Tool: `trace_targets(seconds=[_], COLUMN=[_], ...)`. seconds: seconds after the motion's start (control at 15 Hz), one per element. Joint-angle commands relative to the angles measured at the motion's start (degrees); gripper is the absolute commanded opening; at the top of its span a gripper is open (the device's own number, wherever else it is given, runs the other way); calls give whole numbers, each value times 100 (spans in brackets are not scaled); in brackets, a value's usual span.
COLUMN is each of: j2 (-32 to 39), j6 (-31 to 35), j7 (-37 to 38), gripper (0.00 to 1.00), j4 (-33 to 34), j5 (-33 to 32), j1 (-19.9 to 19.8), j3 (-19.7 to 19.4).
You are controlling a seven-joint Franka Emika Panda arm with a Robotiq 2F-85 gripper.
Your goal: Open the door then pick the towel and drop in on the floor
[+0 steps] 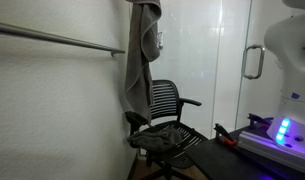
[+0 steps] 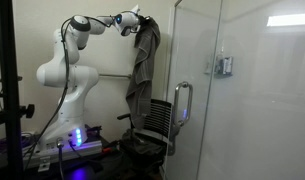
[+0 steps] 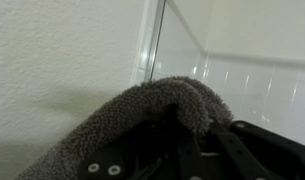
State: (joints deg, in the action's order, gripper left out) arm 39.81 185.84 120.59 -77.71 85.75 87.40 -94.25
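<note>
Exterior view, wall side: the towel (image 1: 142, 50) hangs against the wall, long axis vertical, with its top at the upper frame edge. The chair (image 1: 170, 112) stands directly beneath it. The door (image 1: 232, 60) and its handle (image 1: 254, 62) lie well apart to the side.

Exterior view, arm side: the arm (image 2: 67, 60) reaches high, and the jaws are clenched on the towel's (image 2: 144, 60) upper end. The towel drops straight below the jaws, its lower end near the chair (image 2: 152, 130) back. We cannot tell how far the door (image 2: 197, 90) stands open.

Wrist view: the towel (image 3: 142, 110) drapes over the clenched jaws.

We judge that a release here risks landing on the chair, not the floor.
</note>
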Motion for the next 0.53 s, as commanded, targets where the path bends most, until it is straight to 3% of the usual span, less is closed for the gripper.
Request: trace_targets(seconds=[0.0,0.13,0.2,0.47], j2=[-152,-288,-671,-1051], j6=[-1165,-1630,-1529,-1396], j7=[-107,-356,-369,71], gripper=[2,2,2,2], j4=[69,710,952,2270], j5=[-1045,-1451,-2019,-2902], j1=[537,455,582,310], j3=[-1013,-1183,-1016,-652])
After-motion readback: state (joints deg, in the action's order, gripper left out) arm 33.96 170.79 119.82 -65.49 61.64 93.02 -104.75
